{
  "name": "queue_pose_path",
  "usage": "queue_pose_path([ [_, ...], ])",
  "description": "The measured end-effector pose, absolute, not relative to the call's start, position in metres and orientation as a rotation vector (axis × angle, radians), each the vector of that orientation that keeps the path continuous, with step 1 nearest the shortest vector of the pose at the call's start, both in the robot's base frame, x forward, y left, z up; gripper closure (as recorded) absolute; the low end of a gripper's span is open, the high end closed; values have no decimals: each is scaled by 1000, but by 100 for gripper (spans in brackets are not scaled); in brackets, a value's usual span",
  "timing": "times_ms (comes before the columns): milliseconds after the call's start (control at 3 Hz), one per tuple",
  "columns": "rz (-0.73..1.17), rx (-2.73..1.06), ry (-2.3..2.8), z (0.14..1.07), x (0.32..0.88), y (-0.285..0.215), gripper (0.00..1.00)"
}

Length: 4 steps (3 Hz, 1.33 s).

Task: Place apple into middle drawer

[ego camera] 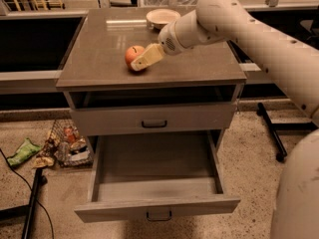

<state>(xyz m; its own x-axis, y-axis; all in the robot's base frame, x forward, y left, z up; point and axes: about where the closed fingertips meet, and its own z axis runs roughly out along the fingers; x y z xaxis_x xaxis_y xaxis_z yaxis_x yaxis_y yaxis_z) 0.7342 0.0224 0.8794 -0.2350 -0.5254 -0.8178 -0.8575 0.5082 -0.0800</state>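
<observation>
The red-orange apple (131, 55) sits on the grey cabinet top (99, 59), left of centre. My gripper (140, 63) reaches in from the right on the pale arm and overlaps the apple's right front side at tabletop height. The middle drawer (154, 185) is pulled out wide open below, and its inside is bare. Its dark handle (158, 215) faces the front. The matching drawer front above it (154, 121) is closed.
A pale bowl (162, 17) stands at the back of the cabinet top, behind my arm. A wire basket of litter (70, 146) and a green packet (22, 151) lie on the floor at left. Black stand legs stand at left (32, 203) and right (271, 133).
</observation>
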Motion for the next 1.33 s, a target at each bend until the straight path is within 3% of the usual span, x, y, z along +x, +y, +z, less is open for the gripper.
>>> queue_pose_path([
  [667,531,-1186,1903,863,741,53,0],
  [1333,560,-1211,1913,849,746,66,41],
])
